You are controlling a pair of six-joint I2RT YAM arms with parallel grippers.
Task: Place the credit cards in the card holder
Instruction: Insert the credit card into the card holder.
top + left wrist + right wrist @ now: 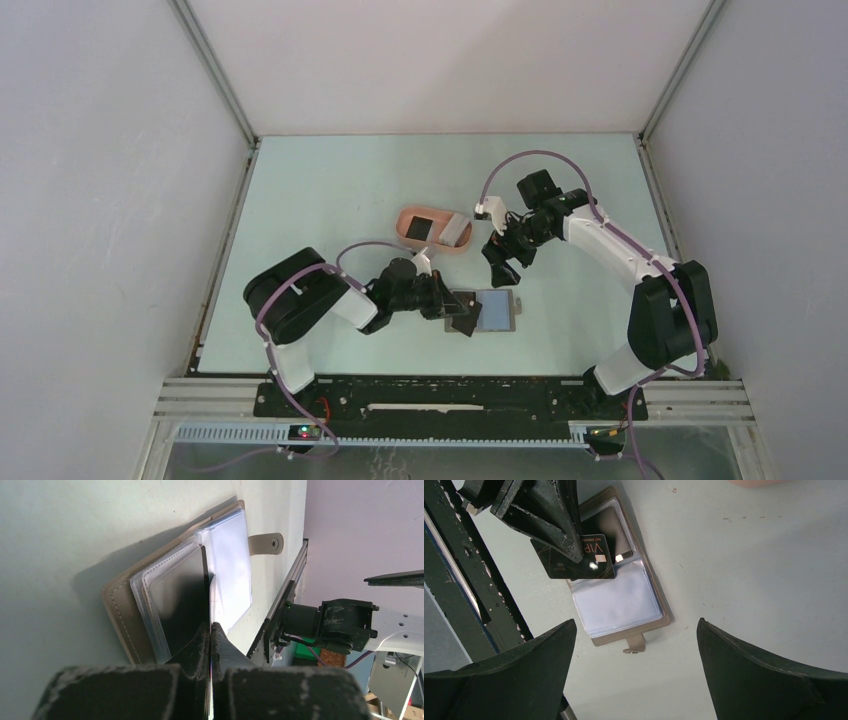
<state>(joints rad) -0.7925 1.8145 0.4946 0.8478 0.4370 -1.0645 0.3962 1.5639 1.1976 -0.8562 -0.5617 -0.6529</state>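
My left gripper (458, 311) is shut on a black card (466, 323) and holds it just over the open grey wallet (497, 312). In the right wrist view the card (591, 562) reads "VIP" and sits between the left fingers (555, 522). In the left wrist view it is edge-on (205, 587) in the closed jaws of my left gripper (210, 628). Another black card (610, 526) lies in a wallet sleeve. The pink card holder (405, 217) holds a black card (420, 228) and a whitish card (456, 232). My right gripper (500, 263) is open and empty above the wallet (644, 625).
The wallet's clear empty sleeves (231, 560) lie open, its snap tab (265, 543) towards my right arm's side. The black rail (454, 585) runs along the near table edge. White walls enclose the table on three sides.
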